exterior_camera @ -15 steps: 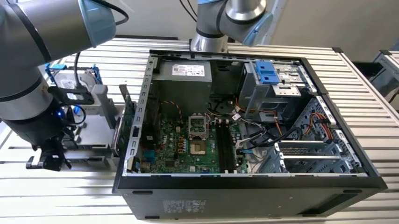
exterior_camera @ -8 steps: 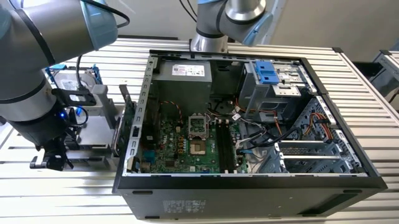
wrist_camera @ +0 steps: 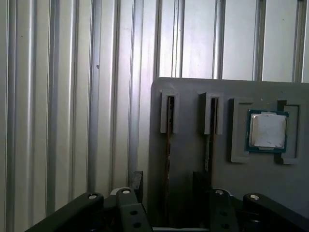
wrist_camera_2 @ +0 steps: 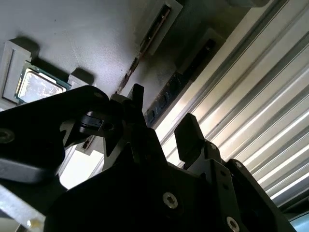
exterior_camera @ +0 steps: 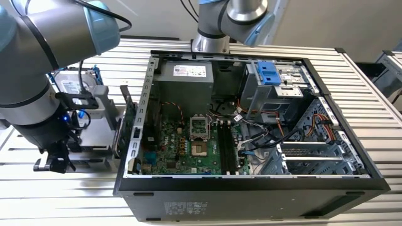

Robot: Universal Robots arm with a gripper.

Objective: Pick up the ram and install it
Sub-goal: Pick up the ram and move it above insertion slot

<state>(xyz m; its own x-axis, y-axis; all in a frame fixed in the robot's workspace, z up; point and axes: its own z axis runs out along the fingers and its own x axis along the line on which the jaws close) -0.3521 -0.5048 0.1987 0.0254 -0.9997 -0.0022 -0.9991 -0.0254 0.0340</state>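
Where it stands slotted in grey tray (wrist_camera: pixel 241 183), ram (wrist_camera: pixel 169 140) edge-on, thin, dark.

Bench (wrist_camera: pixel 72 96): ribbed bare metal, smooth, satin sheen. Tray (wrist_camera: pixel 193 159): matt grey plastic, faintly grainy; processor (wrist_camera: pixel 267 129) lid, dull brushed metal. Hand (wrist_camera: pixel 169 186): matt black, with bright metal screws

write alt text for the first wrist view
The open gripper is lined up over a ram stick standing edge-on in a slot of a grey holder. A second stick and a processor chip sit beside it; the holder lies on a ribbed metal table.
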